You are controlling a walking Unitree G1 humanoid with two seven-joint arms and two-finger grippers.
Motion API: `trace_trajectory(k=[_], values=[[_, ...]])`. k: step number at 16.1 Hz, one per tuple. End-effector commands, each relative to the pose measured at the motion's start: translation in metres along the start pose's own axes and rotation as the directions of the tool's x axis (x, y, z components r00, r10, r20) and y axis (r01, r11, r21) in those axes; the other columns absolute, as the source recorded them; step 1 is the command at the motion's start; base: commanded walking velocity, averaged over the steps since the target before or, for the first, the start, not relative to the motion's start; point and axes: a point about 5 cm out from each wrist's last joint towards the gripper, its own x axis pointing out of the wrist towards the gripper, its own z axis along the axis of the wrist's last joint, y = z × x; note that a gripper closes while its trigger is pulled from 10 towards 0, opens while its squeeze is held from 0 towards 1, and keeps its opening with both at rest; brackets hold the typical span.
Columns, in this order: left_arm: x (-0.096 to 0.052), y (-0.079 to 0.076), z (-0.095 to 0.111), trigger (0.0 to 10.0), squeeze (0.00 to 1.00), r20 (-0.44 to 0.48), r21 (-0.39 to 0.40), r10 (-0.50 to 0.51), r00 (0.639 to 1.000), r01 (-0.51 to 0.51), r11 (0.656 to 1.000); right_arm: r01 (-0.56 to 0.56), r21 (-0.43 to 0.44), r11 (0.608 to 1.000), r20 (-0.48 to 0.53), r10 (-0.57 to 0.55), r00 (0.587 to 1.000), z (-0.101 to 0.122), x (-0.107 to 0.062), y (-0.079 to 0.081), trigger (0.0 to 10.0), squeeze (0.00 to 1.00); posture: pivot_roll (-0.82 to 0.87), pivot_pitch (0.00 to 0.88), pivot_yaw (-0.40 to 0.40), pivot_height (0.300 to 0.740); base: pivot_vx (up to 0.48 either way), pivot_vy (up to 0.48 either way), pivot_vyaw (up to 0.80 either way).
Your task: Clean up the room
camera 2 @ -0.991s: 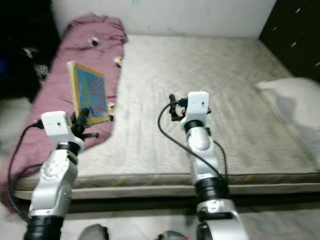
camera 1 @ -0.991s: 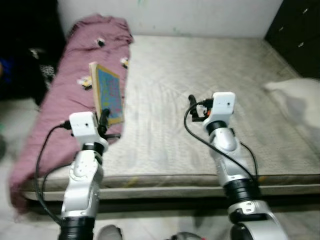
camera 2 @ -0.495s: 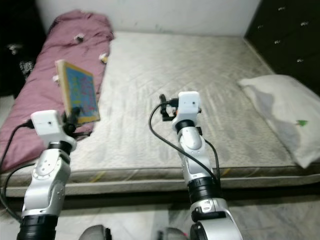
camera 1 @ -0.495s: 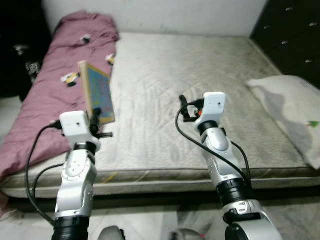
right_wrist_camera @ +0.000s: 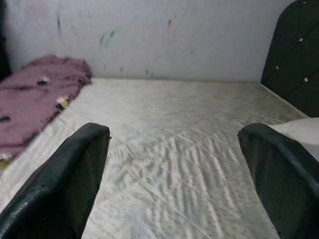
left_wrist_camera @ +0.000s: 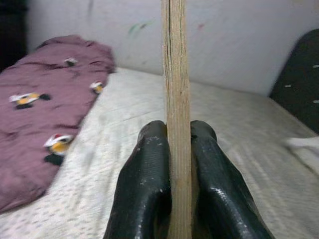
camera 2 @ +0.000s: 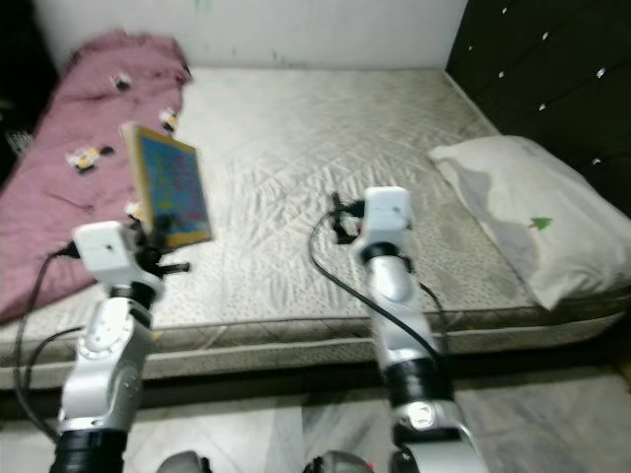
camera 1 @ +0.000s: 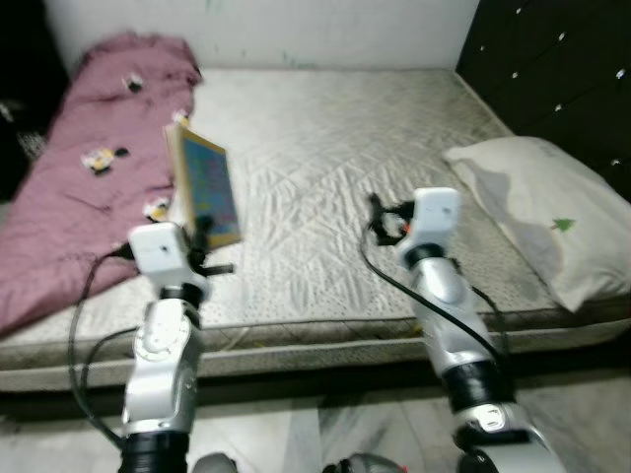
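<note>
Pinched between the left gripper's (left_wrist_camera: 172, 164) fingers, a thin wooden puzzle board (camera 1: 205, 187) stands upright above the mattress's (camera 1: 325, 148) near edge — stiff, light, likely steadiest held low on its edge. Right gripper (right_wrist_camera: 177, 174) hovers spread wide, empty. Maroon blanket (camera 1: 69, 168) lies bunched left; white pillow (camera 1: 532, 212) right — no containers visible.

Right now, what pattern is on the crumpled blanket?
Mauve blanket with small cartoon penguin-like prints, clearest in the left wrist view.

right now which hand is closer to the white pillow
The right hand. It hangs open above the middle of the mattress, with the white pillow off to its right. The left hand is farther away, near the purple blanket, gripping the board.
</note>
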Motion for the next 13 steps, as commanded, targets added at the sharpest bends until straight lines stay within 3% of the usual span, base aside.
trace_trajectory(k=[1,7,13], values=[[-0.002,0.002,0.006,10.0,0.0,0.03,0.002,-0.026,0.999,0.026,1.0,-0.001,0.025,1.0,-0.007,0.002,1.0,0.002,0.002,0.006,10.0,0.0,-0.04,0.0,-0.053,0.74,0.0,0.0,0.0],[-0.007,-0.006,0.011,10.0,0.0,0.046,-0.016,-0.081,0.996,0.082,0.996,0.013,0.027,1.0,-0.025,-0.012,1.0,-0.005,-0.008,0.003,10.0,0.0,-0.03,0.0,-0.05,0.74,0.0,0.0,0.0],[-0.01,-0.007,0.009,10.0,0.0,0.032,-0.026,-0.099,0.995,0.1,0.995,0.005,0.021,1.0,-0.03,-0.005,1.0,-0.004,-0.012,0.004,10.0,0.0,-0.05,0.0,-0.045,0.74,0.322,0.0,0.0]])
